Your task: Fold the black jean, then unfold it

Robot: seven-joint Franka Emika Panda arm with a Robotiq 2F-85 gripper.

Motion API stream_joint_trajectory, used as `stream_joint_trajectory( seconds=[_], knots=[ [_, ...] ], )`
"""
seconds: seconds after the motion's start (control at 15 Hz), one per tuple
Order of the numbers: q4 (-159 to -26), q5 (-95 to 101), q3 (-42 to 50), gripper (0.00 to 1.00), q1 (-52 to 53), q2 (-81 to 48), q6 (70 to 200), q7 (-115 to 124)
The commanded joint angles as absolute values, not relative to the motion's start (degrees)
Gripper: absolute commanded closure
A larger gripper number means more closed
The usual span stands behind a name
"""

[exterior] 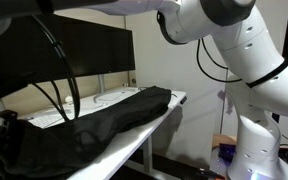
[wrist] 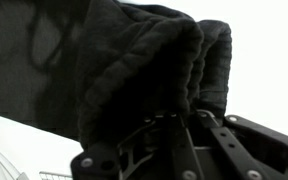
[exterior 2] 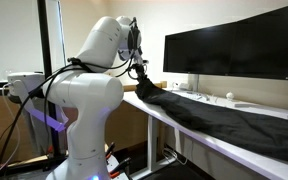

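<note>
One Panda arm, one black jean on a white desk.
The arm fills the left of an exterior view, and a dark monitor stands upper right. The jean lies stretched along the desk, its left end raised in the gripper. In the wrist view, the jaws are clamped tight on a thick fold of the cloth.

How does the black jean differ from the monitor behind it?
The black jean lies limp along the desk; the monitor stands upright. The jean is creased cloth, the monitor a smooth flat panel. The tool pinches the jean's end; the monitor is untouched. Both are dark.
</note>
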State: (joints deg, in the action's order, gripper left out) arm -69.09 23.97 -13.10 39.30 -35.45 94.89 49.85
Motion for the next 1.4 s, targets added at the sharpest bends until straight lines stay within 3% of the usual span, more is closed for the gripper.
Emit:
stream_joint_trajectory(
  seconds=[0.0, 0.13, 0.73, 1.33],
  knots=[
    [-67.15, 22.84, -13.84, 0.66, 39.27, -36.22, 92.85, 47.77],
    [-65.8, 21.39, -11.61, 0.59, 40.99, -36.72, 92.14, 46.64],
    [-63.05, 21.82, -14.95, 0.02, 39.37, -37.27, 90.38, 45.52],
    [-58.86, 22.52, -15.21, 0.0, 38.66, -33.64, 91.18, 44.1]
  ],
)
